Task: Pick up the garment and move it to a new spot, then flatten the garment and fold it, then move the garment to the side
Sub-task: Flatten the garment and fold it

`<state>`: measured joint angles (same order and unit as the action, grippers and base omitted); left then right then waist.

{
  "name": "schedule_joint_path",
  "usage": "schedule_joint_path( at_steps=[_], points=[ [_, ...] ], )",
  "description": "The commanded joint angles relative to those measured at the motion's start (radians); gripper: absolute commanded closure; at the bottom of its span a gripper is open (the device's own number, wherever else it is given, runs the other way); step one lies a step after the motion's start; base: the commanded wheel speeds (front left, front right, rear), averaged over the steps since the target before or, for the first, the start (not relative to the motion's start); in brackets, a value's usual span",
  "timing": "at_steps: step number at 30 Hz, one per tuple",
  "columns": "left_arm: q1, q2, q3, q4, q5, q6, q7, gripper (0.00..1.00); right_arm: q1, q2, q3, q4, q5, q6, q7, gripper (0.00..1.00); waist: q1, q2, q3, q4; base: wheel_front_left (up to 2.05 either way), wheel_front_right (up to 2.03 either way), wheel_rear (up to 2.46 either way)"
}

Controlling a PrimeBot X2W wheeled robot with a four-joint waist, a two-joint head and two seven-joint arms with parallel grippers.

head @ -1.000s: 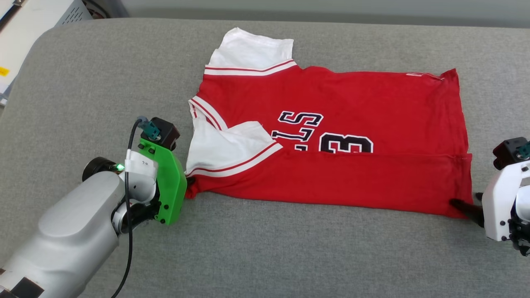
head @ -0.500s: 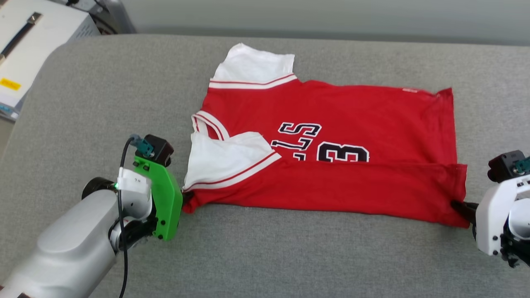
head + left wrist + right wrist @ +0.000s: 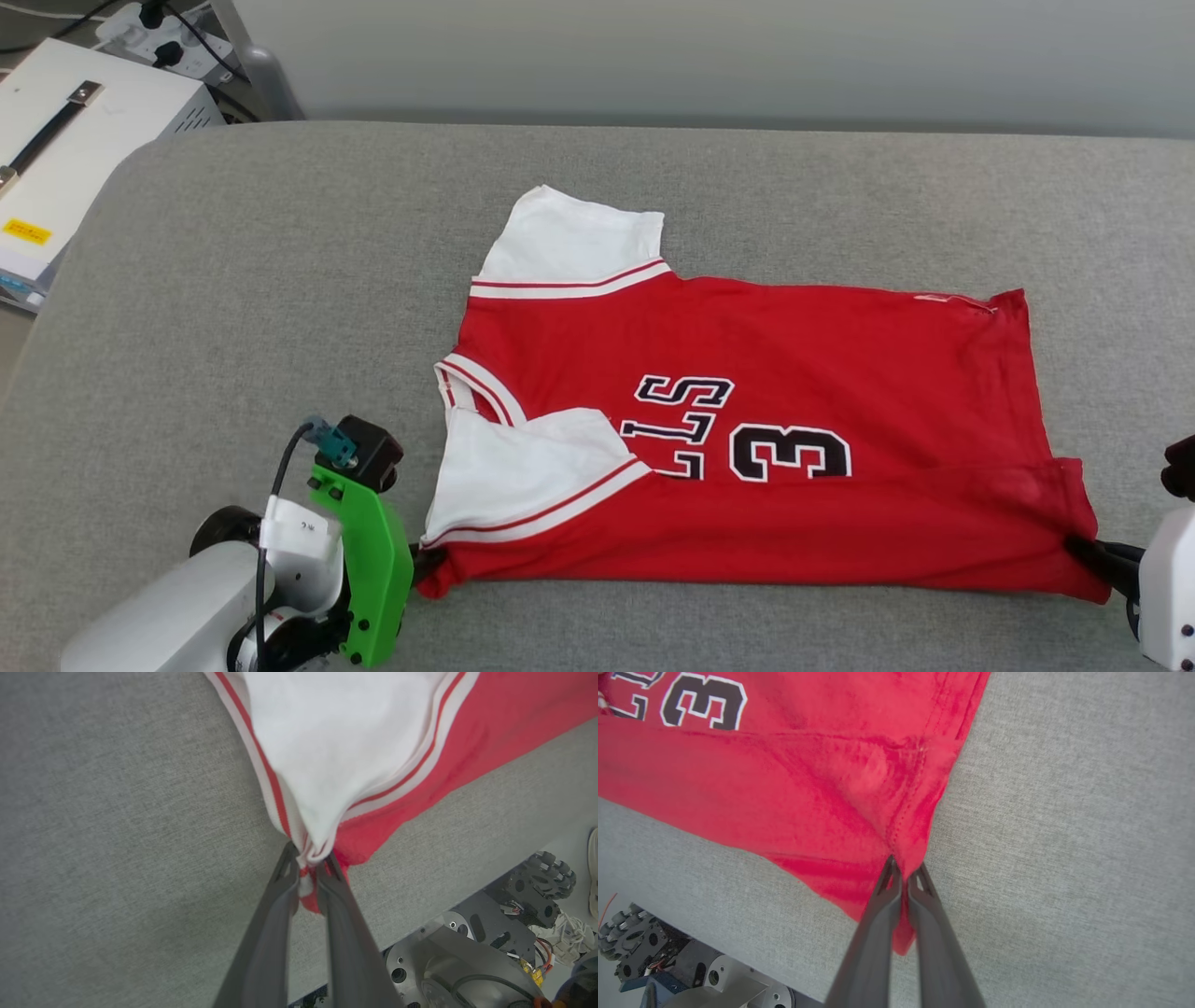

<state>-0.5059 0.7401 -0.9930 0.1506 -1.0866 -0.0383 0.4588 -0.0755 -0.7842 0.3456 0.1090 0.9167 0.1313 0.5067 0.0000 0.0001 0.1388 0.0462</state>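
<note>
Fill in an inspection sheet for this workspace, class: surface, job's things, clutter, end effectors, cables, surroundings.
Surface: grey fabric-covered surface, rounded corner.
Job's things: garment spread out, near sleeve folded over part of the lettering.
Clutter: nothing seen.
End effectors: left end effector shut on the garment's sleeve-side corner; right end effector shut on its hem corner.
Cables: black cable on the left wrist; power strip with plugs.
Surroundings: white box, pale wall.
</note>
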Motion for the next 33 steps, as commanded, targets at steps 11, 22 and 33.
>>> schedule_joint_path(
  at_steps=[11,22,33],
  points=[
    [0.020,-0.050,-0.002,0.132,0.013,0.007,-0.055,0.15,-0.020,0.104,-0.017,0.114,-0.060,-0.001,0.032,0.70,0.0000,-0.0001,0.061,0.003,0.00,0.00,0.00],
    [-0.063,0.037,0.094,0.093,0.033,0.015,-0.151,0.00,-0.049,0.170,-0.196,0.051,-0.182,-0.001,-0.254,0.00,0.0000,-0.0001,-0.001,0.002,0.00,0.00,0.00],
    [-0.358,-0.012,0.214,0.102,0.166,0.072,-0.301,0.00,-0.148,0.417,-0.370,-0.072,-0.429,-0.001,-0.566,0.00,0.0000,-0.0001,0.131,-0.060,0.00,0.00,0.00]
  ],
)
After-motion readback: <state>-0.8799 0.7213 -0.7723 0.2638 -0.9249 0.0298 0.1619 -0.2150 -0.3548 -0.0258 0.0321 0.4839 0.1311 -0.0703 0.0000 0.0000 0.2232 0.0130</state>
